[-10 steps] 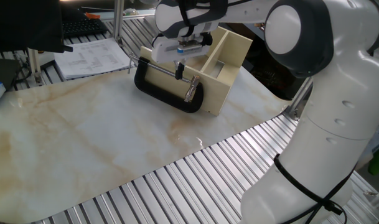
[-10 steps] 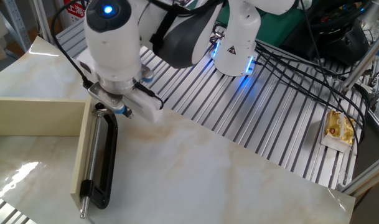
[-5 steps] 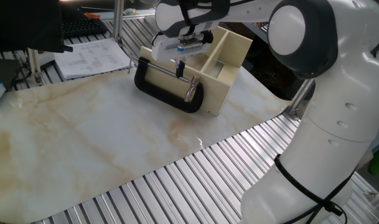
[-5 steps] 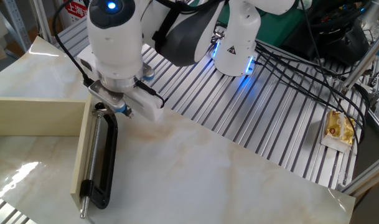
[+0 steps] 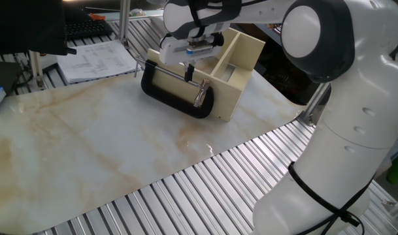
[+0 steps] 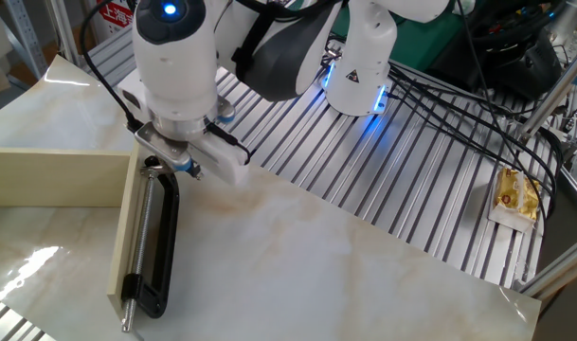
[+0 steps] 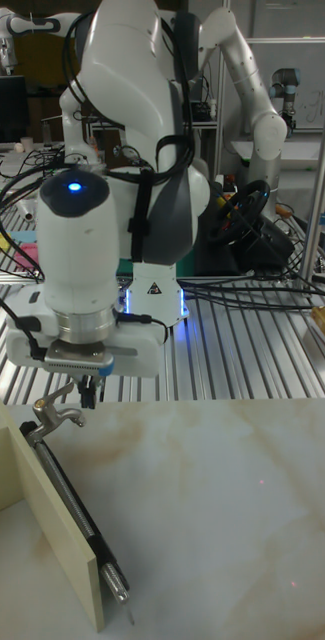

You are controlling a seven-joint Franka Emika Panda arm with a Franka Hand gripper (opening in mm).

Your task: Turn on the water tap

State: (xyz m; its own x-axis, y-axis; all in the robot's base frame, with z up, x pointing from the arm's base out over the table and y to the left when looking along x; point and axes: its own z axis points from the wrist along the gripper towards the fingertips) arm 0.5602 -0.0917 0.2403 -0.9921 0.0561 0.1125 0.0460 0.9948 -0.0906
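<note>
A small metal water tap [image 7: 58, 414] is held in the jaw of a black C-clamp [image 5: 176, 98] that lies against a beige wooden box [image 5: 234, 62]. The tap also shows as a shiny piece at the clamp's right end [image 5: 200, 94]. My gripper [image 7: 83, 394] hangs just above and slightly right of the tap, pointing down. Its dark fingers [image 5: 189, 69] stand close together, shut, with nothing seen between them. In the other fixed view the gripper [image 6: 170, 166] covers the clamp's top end, so the tap is mostly hidden there.
The clamp's screw [image 6: 141, 237] runs along the box wall [image 6: 51, 180] to a thin handle rod [image 6: 126, 317]. Papers [image 5: 97, 60] lie at the back left. The marble top [image 5: 87, 150] ends in ribbed metal table [image 6: 383, 161] with cables [image 6: 477, 104].
The arm shifted very slightly between one second and half a second ago. Since then nothing has visibly moved.
</note>
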